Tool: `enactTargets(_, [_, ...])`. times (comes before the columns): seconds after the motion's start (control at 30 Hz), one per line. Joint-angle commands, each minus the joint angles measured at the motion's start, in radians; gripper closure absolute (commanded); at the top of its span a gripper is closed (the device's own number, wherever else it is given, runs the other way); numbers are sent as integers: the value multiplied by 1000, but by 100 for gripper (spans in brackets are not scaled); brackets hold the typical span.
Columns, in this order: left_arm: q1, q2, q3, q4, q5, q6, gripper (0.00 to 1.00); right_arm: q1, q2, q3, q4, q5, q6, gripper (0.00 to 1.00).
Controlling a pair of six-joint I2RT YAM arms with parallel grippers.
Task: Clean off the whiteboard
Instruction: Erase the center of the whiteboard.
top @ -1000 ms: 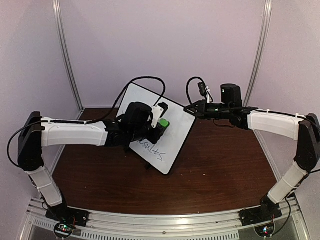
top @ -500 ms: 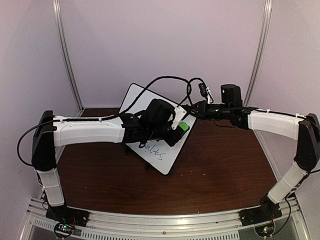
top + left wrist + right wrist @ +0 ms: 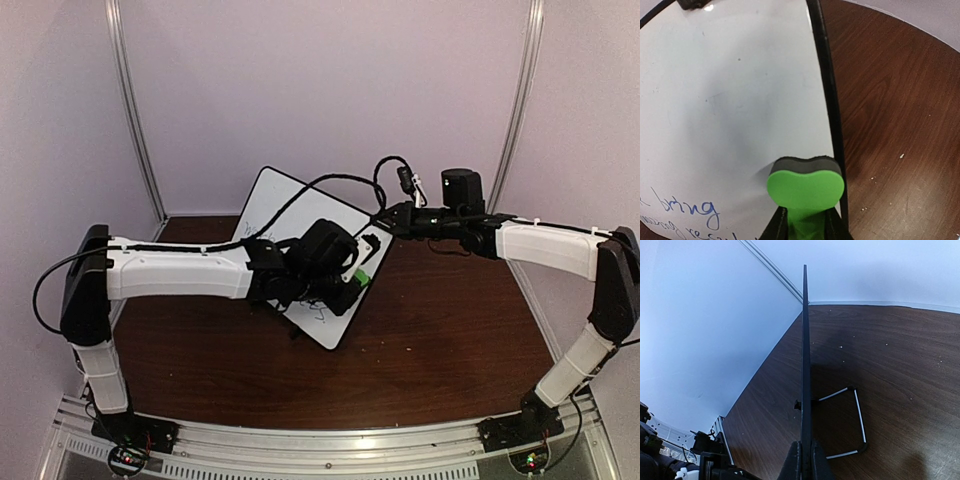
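Observation:
The whiteboard (image 3: 272,205) stands tilted on the brown table, with a thin black frame. In the left wrist view the whiteboard (image 3: 730,95) is mostly wiped, with blue handwriting at its lower left. My left gripper (image 3: 352,275) is shut on a green eraser (image 3: 806,186) with a dark felt face, pressed on the board near its right frame edge. My right gripper (image 3: 385,222) is shut on the board's far right edge. In the right wrist view the whiteboard (image 3: 805,350) shows edge-on between the fingers, with its wire stand (image 3: 857,422) behind.
The brown table (image 3: 450,320) extends right and in front of the board. Pale walls with metal corner posts (image 3: 135,110) close in the back and sides. A black cable (image 3: 300,195) loops over the board from the left arm.
My left gripper has carried the eraser right across the board and then down along its right edge. Less writing shows now. The right arm has not moved.

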Motion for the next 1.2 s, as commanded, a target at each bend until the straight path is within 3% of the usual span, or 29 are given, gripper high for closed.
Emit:
enactTargets(0.0, [-2,0,-49,-67,-10,-33,84,31,-18,20,2,-91,-19,100])
enactTargets(0.4, [48,-68,-121,-38,-54,-31,84,31,-25,20,-6,-91,-27,100])
enactTargets(0.77, [415,-254,-199,105,-44,-16,83,31,-36,13,-11,-98,-48,100])
enactTargets(0.9, [515,-270,-195,179,85,24,83,31,-37,12,-3,-99,-49,100])
enactTargets(1.0, [514,-274,-182,251,209,52,83,31,-33,9,-2,-99,-47,100])
enactTargets(1.17, [488,-215,-85,210,249,77,83,31,-35,9,-10,-94,-51,100])
